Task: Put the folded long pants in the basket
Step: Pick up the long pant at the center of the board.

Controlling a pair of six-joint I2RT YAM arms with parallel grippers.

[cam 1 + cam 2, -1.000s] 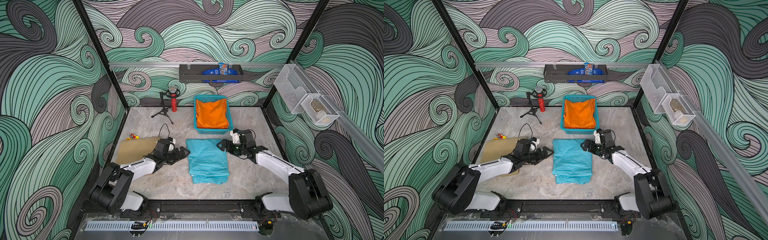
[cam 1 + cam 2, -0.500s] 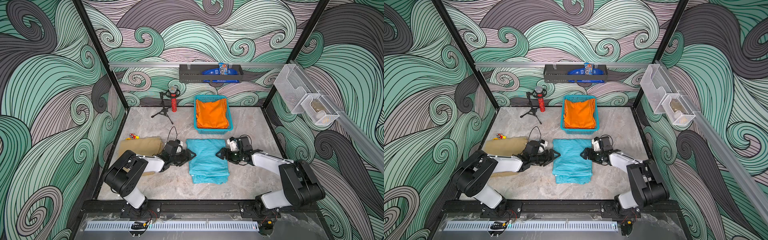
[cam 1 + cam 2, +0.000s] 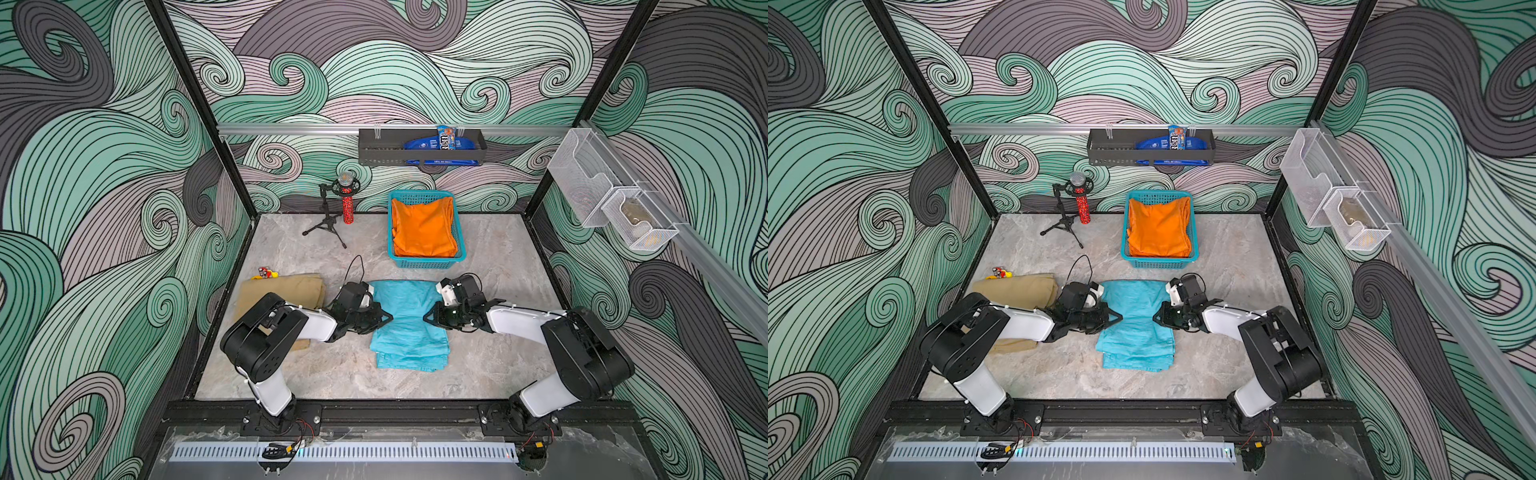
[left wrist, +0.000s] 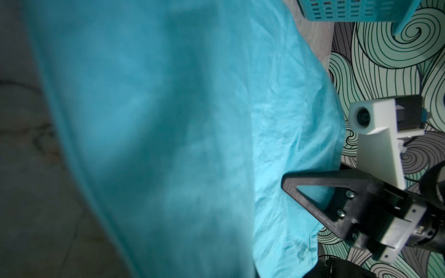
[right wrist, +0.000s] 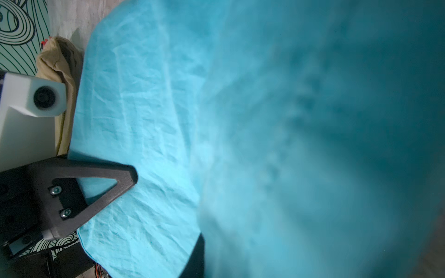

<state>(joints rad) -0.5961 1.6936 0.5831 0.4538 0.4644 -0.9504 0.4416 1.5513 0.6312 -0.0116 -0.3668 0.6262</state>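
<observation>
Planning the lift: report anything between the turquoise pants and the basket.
Nothing visible stands between them: only bare tabletop separates the turquoise pants from the basket. The orange pants already lie inside.

The walls (image 3: 104, 208) carry swirls of green, grey and pale pink with black lines. Grey marbled table (image 3: 291, 374). A teal basket (image 3: 426, 262) holds orange pants (image 3: 424, 226) — turquoise pants (image 3: 409, 328) and tan pants (image 3: 286, 291) lie outside it. Both arms are black and white.

Two white-and-black arms (image 3: 316, 326) with black triangular pincer fingers (image 4: 313, 187), silver screws, thin black cables.
</observation>
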